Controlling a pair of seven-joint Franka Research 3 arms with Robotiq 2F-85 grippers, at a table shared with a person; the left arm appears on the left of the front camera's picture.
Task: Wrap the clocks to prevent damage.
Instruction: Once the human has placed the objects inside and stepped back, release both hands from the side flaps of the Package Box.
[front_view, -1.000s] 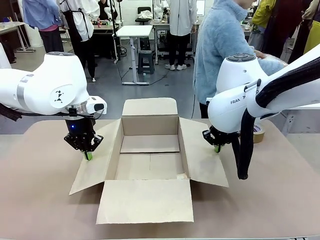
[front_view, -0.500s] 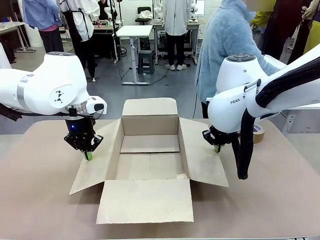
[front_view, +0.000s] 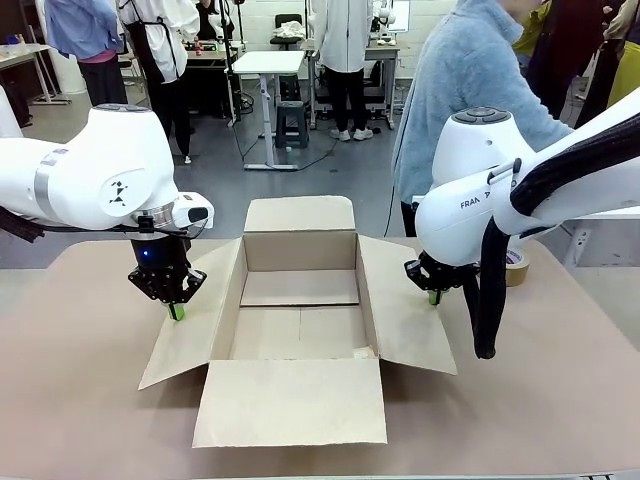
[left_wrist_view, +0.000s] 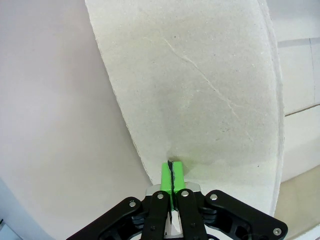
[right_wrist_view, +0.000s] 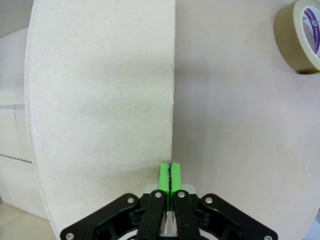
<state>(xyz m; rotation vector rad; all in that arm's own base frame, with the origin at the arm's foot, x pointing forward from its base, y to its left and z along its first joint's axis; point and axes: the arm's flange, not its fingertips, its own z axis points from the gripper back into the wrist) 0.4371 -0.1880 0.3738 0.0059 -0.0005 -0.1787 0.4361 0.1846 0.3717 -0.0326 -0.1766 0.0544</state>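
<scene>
The clocks are out of view. An open brown cardboard box (front_view: 300, 330) lies in the middle of the table with its flaps spread. My left gripper (front_view: 176, 311) is shut and points down at the box's left flap (left_wrist_view: 200, 90). In the left wrist view its green pads (left_wrist_view: 170, 172) are pressed together, nothing between them, near that flap's edge. My right gripper (front_view: 434, 296) is shut too, beside the right flap (right_wrist_view: 100, 100). Its tips (right_wrist_view: 170, 175) stand right at that flap's outer edge.
A brown tape roll (front_view: 516, 266) lies on the table behind my right arm, also seen as the tape roll (right_wrist_view: 300, 37) in the right wrist view. A person in a light blue fleece (front_view: 470, 90) stands at the far side. The box's front flap (front_view: 290, 400) lies flat towards me.
Both arms hold still. The person at the far side has shifted a little to the right.
</scene>
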